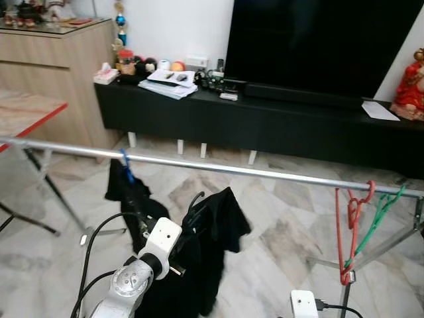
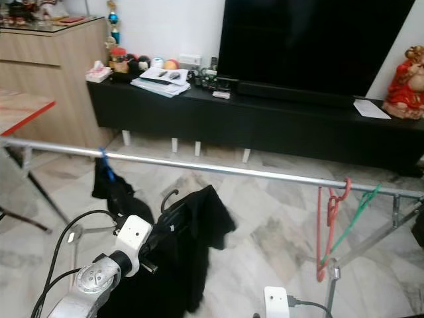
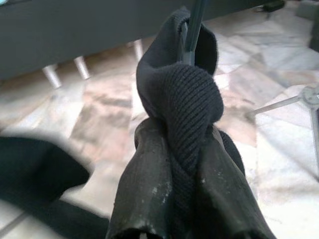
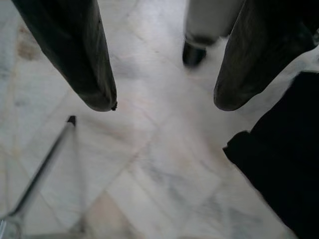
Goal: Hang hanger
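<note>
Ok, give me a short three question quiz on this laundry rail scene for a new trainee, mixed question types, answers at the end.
1. True or false: the black garment held up by the left gripper already hangs from the metal rail.
2. Multiple choice: what hangs on the rail toward the robot's right? A) a red hanger and a green hanger; B) a white towel; C) a yellow bag.
3. Fill in: the right gripper hangs over the marble floor with its fingers ____.

Key: 1 false, the garment's hanger hook sits below the rail. 2 A. 3 open, holding nothing.
</note>
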Robot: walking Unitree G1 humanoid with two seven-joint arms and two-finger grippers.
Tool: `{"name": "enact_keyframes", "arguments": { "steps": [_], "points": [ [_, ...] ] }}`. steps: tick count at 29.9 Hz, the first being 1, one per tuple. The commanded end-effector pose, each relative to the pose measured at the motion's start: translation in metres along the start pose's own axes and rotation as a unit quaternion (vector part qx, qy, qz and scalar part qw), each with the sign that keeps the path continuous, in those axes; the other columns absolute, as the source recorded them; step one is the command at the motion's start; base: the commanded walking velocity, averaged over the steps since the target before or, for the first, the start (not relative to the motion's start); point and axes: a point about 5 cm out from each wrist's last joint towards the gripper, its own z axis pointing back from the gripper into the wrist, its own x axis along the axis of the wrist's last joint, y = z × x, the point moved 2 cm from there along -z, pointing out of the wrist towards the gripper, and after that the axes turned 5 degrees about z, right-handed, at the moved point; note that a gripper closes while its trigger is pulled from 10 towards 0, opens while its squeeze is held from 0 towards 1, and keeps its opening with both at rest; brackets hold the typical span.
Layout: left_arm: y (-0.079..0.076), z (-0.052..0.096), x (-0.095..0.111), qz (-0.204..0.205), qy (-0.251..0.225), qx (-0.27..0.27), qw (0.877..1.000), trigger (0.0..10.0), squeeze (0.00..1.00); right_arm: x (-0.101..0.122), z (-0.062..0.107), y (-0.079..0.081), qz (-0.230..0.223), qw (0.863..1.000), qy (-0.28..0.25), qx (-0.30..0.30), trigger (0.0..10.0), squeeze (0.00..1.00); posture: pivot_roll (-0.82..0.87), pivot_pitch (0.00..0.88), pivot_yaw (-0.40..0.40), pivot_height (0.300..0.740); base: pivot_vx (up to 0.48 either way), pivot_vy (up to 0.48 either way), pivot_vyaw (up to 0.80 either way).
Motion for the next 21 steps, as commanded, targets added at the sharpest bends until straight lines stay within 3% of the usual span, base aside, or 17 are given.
{"name": "enact_keyframes", "arguments": {
  "steps": [1,7,15,21],
  "points": [
    [-0.010,-0.007,0.013,-0.005,-0.022,-0.021,1.000,10.0,0.00,-0.002,0.000,-0.008,-0.004,1.000,0.005,-0.012,10.0,0.00,0.15,0.000,-0.079,0.740,0.375,0.000,0.00],
    [-0.020,-0.010,0.012,-0.024,-0.014,-0.056,0.998,10.0,0.00,-0.003,0.000,-0.007,0.001,1.000,0.009,-0.009,10.0,0.00,0.14,0.000,-0.075,0.740,0.372,0.000,0.00],
    [-0.040,-0.011,0.007,-0.046,0.003,-0.124,0.991,10.0,0.00,-0.003,0.000,-0.007,0.004,1.000,0.008,-0.008,10.0,0.00,0.14,0.000,-0.075,0.740,0.000,0.000,0.00],
    [-0.044,-0.020,0.011,-0.067,0.002,-0.134,0.989,10.0,0.00,-0.003,0.000,-0.006,0.008,1.000,0.009,-0.004,10.0,0.00,0.14,0.000,-0.070,0.740,0.000,0.000,0.00]
  ]
}}
